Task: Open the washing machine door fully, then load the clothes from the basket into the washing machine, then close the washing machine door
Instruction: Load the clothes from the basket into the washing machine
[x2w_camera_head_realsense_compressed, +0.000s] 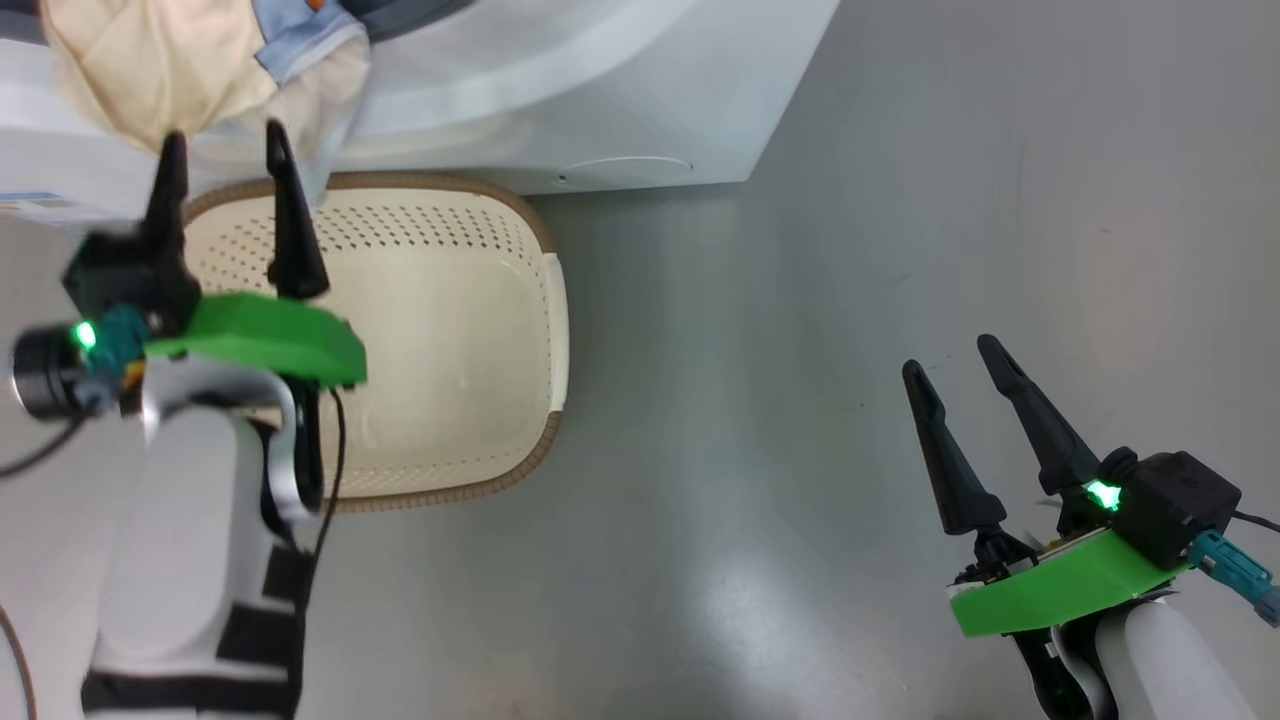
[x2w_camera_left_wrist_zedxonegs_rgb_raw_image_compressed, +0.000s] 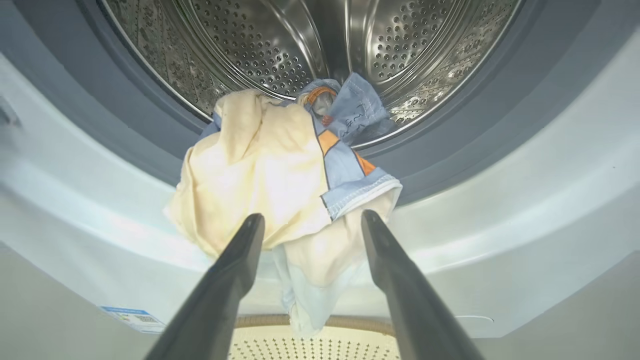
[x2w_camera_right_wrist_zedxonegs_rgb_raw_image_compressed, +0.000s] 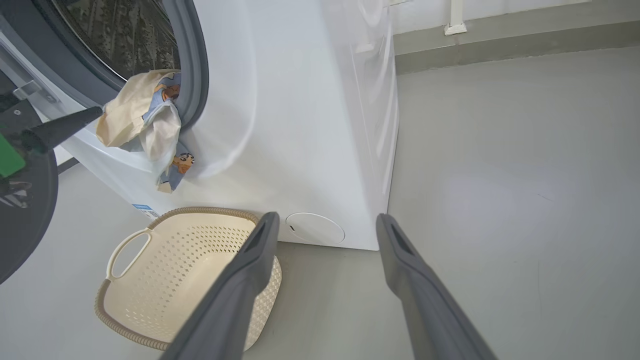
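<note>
Cream-white and light blue printed clothes (x2w_camera_left_wrist_zedxonegs_rgb_raw_image_compressed: 280, 175) drape over the front lip of the big white washing machine (x2w_camera_right_wrist_zedxonegs_rgb_raw_image_compressed: 300, 125), just beyond the left tool (x2w_camera_left_wrist_zedxonegs_rgb_raw_image_compressed: 312, 216), its fingers spread and empty; the right tool (x2w_camera_head_realsense_compressed: 951, 355) gapes too.

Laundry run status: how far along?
Done: door is open and the basket is empty. In hand: clothes lie over the washer's opening, part in the drum, part hanging down outside. The left gripper is open just below them, holding nothing. The right gripper is open over the floor. Left: push the clothes fully in, then close the door.
</note>
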